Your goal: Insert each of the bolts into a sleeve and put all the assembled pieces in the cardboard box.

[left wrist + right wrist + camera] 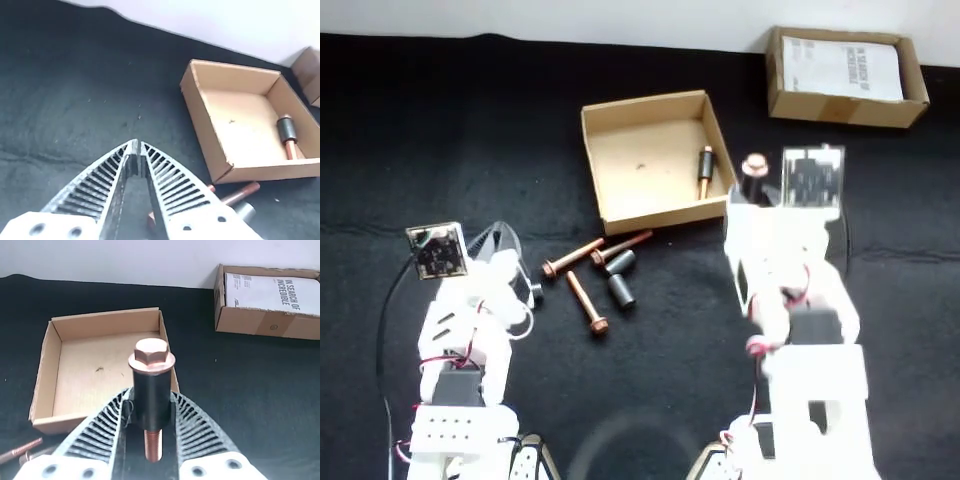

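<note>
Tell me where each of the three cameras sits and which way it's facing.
High view: fixed above the table, looking down on the cardboard box; left arm and right arm show.
Left wrist view: on the left arm, facing across the table toward the box; the shut left gripper shows.
Right wrist view: on the right arm, facing the box; the right gripper shows, shut on a sleeved bolt.
Shared: all three show the box.

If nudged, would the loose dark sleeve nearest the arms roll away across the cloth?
Probably: the short dark cylindrical sleeve lies on its side, so it could roll. The black cloth may slow it.
</note>
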Motion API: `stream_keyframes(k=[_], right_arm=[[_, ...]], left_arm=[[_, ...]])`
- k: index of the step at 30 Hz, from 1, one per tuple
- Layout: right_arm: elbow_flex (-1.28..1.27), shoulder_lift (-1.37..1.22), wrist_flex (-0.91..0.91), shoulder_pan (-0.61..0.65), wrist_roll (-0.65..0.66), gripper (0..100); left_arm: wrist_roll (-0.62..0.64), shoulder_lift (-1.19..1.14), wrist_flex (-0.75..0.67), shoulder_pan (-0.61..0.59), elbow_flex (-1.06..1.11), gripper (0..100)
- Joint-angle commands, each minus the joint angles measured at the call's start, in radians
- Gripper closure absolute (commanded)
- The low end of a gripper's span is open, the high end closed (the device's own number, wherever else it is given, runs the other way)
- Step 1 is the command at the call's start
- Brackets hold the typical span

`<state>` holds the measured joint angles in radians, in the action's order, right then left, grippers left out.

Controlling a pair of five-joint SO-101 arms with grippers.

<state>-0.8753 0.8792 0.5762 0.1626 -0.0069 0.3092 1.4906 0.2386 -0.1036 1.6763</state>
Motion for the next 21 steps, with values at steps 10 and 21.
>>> stream_keyframes(k=[10,21], right_arm=[[0.538,-0.579,-0.001,0.048,0.006,99.1],[0.946,-1.082,0.001,0.108,0.002,99.1]], left_arm=[[0.009,0.048,0.264,-0.013,0.028,97],[0.006,0.048,0.31,-0.01,0.028,97]])
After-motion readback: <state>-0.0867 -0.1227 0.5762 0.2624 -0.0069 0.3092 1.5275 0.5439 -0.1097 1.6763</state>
